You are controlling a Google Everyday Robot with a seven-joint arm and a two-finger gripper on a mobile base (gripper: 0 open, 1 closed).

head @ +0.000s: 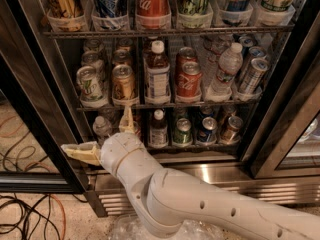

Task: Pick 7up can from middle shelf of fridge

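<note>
The 7up can stands at the front left of the middle shelf of the fridge, next to a gold-bronze can. It is pale silver with green markings and a shiny top. My gripper is below and slightly right of it, in front of the bottom shelf. It is open wide and empty. One finger points up toward the shelf edge under the gold can. The other finger points left.
A brown bottle, a red Coca-Cola can, a water bottle and more cans share the middle shelf. Tall cans in white cups stand above. Black door frames flank the opening. Cables lie on the floor at the left.
</note>
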